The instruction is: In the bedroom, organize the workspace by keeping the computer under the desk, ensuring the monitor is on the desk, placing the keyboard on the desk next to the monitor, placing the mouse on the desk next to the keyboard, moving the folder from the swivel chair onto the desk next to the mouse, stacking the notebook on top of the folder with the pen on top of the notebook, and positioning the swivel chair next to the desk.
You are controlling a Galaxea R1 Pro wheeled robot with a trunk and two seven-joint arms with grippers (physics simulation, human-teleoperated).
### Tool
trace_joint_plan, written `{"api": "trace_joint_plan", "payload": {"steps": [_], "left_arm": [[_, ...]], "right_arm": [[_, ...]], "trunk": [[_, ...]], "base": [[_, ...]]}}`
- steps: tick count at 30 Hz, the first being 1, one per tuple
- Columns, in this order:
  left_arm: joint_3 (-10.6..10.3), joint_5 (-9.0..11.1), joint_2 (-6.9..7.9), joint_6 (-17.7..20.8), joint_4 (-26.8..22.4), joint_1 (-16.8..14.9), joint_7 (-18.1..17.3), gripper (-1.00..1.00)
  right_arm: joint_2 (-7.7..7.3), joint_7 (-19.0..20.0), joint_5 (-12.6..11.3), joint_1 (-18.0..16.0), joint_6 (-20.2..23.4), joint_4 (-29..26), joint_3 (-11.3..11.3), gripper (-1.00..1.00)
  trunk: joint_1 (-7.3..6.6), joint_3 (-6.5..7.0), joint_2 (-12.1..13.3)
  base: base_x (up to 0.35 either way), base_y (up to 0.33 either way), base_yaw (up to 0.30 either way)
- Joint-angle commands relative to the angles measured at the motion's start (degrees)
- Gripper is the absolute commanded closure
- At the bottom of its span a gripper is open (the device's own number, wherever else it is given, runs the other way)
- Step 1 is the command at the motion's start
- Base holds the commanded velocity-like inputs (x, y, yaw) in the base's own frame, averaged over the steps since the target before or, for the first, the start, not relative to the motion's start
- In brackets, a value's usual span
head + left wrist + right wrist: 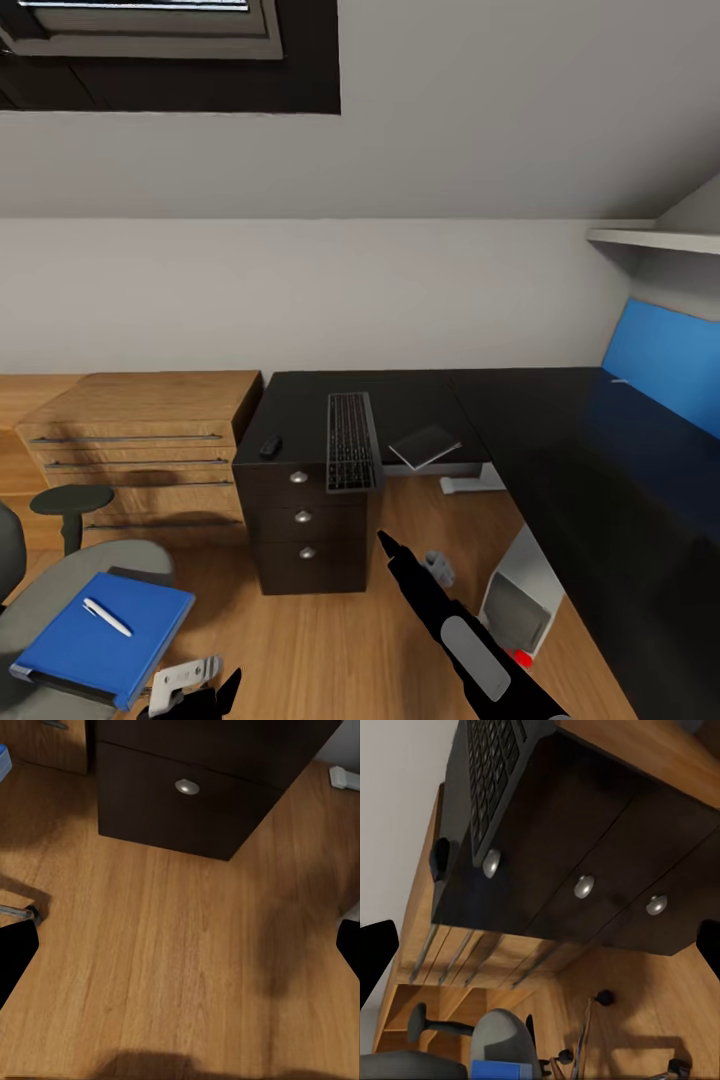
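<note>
Nearest to us, at the bottom edge of the head view, sit our two grippers: the left gripper (pixel 190 690) low at the lower left, just beside the swivel chair (pixel 60 590), and the right gripper (pixel 385 543) at the end of a black arm reaching up the middle of the frame. Both wrist views show dark fingertips at the far side edges with bare space between, so we judge both pairs of fingers spread wide and holding nothing. Just up from the left gripper, the blue folder (pixel 105 635) lies flat on the chair seat with the whitish pen (pixel 107 616) resting on top of it. Beyond the right gripper stands the dark drawer pedestal (pixel 300 520), and on the black desk (pixel 560 430) above it lie the mouse (pixel 269 446), the keyboard (pixel 351 440) overhanging the front edge, and the dark notebook (pixel 425 446) to its right. At lower right a pale grey box with a red dot, likely the computer (pixel 515 605), stands on the floor under the desk edge. We judge the folder to be the step in hand: we should lift the pen off first or keep the folder level, approaching from its open long edge so the chair does not roll away.
</note>
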Motion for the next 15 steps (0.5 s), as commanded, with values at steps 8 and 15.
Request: {"api": "trace_joint_plan", "payload": {"steps": [8, 15], "left_arm": [[-0.08, 0.39, -0.01, 0.18, -0.02, 0.01, 0.21, -1.0], [-0.13, 0.23, -0.04, 0.14, 0.24, 0.01, 0.25, -1.0]], "right_arm": [[-0.01, 0.34, -0.52, -0.06, -1.56, 0.08, 0.42, -1.0], [2.35, 0.06, -0.98, -0.06, -12.63, 0.97, 0.08, -1.0]], "trunk": [[1.77, -1.49, -3.25], [3.3, -2.74, -6.06]], "base": [[0.0, 0.0, 0.121], [0.0, 0.0, 0.004]]}}
